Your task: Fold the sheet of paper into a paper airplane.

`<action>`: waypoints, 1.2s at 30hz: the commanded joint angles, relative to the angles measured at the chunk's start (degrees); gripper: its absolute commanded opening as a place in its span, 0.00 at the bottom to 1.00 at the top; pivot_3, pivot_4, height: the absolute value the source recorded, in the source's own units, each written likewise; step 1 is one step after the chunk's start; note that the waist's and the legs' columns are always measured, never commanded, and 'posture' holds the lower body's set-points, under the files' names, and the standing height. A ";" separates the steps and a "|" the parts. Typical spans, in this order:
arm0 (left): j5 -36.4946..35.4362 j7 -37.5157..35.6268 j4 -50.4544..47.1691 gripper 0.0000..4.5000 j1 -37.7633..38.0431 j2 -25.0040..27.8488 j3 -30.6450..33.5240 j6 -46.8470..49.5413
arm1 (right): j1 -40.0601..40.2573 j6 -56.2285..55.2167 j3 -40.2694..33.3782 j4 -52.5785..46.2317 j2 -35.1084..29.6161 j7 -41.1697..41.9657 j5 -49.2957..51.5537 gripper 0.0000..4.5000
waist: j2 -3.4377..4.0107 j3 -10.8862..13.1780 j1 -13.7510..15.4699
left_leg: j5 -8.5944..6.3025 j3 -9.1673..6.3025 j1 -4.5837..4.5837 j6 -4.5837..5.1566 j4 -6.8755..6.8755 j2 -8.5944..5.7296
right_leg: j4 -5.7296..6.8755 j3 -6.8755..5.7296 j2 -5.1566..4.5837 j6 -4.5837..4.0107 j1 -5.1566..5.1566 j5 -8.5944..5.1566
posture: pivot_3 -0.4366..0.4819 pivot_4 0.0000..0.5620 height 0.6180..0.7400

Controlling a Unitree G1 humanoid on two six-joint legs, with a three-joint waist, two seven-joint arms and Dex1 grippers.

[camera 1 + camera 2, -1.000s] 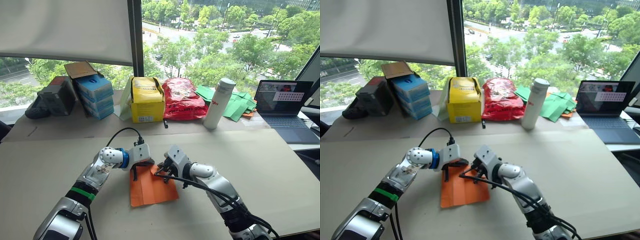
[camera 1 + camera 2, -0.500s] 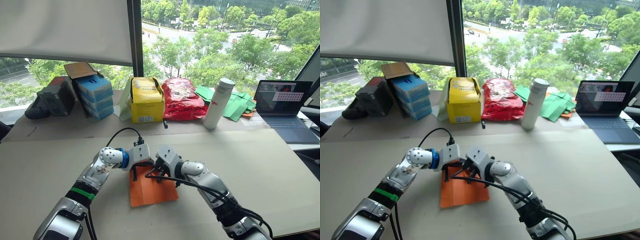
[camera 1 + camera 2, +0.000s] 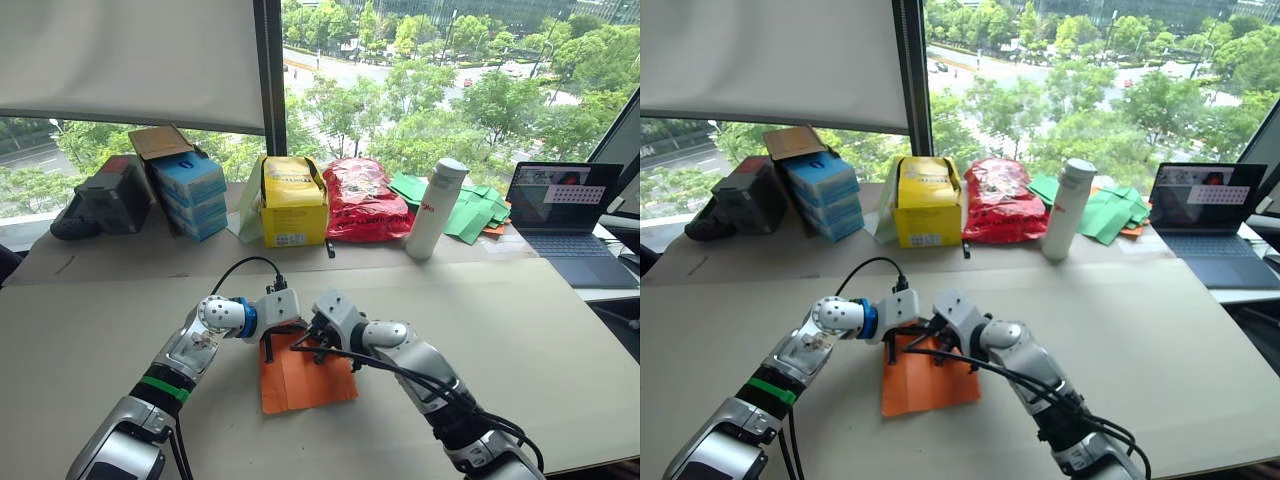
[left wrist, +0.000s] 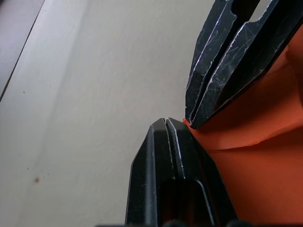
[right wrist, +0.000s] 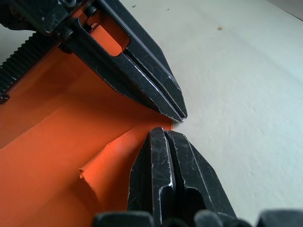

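Two grippers meet tip to tip at the far edge of the sheet of paper [image 3: 305,375], which lies flat on my beige table [image 3: 520,330] directly in front of the robot. The left gripper [image 3: 268,345] comes in from the left with its black fingers pressed together, their tip resting at a corner of the orange sheet; in the right wrist view that same gripper [image 5: 177,113] shows no gap between its fingers. The right gripper [image 3: 318,346] reaches in from the right, and I see its fingers [image 5: 165,156] likewise closed flat against each other, tip set down on the paper's edge just beside the other tip. I cannot tell whether either pinches the paper or merely presses on it. Near the right tip a small flap of the sheet [image 5: 102,163] curls up off the surface, and a crease runs across the paper [image 4: 236,146] in the left wrist view.

Along the window at the back I see stacked blue boxes [image 3: 190,190], a yellow box [image 3: 294,200], a red bag [image 3: 362,198], a white bottle [image 3: 438,207], green folded papers [image 3: 478,208] and an open laptop [image 3: 565,205], all well apart from the work.
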 commanded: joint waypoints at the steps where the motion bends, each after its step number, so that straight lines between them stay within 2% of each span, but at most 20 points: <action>1: 1.30 -0.77 0.74 0.00 1.28 0.70 -0.93 0.57 | 2.74 4.54 1.33 2.14 -2.18 0.44 -0.15 0.01 | 0.00 -0.01 0.02 | 0.00 0.00 0.00 0.00 0.00 0.00 | 0.00 0.00 0.00 0.00 0.00 0.00 | 0.48 0.27 1.00; 36: 1.73 -1.01 1.94 0.00 0.80 1.03 -0.90 -0.37 | 14.78 13.55 0.28 -15.70 -14.88 0.13 4.63 0.01 | -0.06 -0.16 0.79 | -0.15 -0.01 0.00 0.25 0.00 0.00 | -0.15 -0.03 -0.10 0.01 0.06 -0.01 | 0.48 0.27 1.00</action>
